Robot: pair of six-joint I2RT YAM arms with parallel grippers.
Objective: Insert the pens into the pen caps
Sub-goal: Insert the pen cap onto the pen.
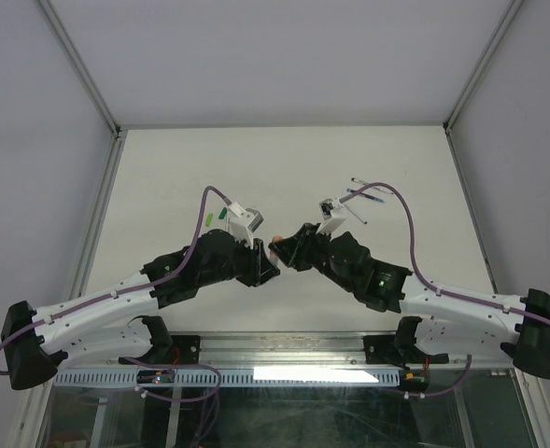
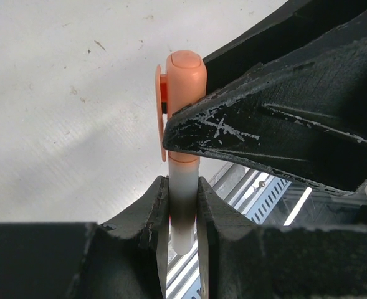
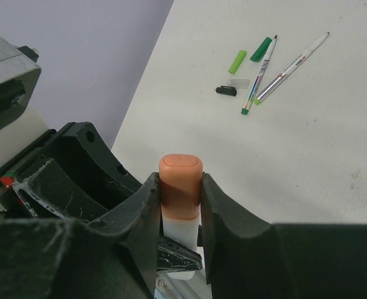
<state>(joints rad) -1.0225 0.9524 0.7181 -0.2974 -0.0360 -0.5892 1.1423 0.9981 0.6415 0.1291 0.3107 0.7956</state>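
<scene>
Risk at the joint: if the arms push off-axis, the pale pen (image 2: 183, 169) could slip through the left gripper (image 2: 183, 193), leaving the orange cap (image 2: 184, 75) crooked or half-seated.
Risk on release: if both grippers let go together, the pair drops onto the table (image 1: 256, 159).
Orange cap: stubby, with a rounded end and a side clip; its rim meets the grey-white barrel.
Left gripper: closed tight on the barrel.
Right gripper (image 3: 181, 187): clamped around the cap.
Location: held in the air between the arms, over the table's middle.
Loose pens (image 1: 368, 198): lying far right.
</scene>
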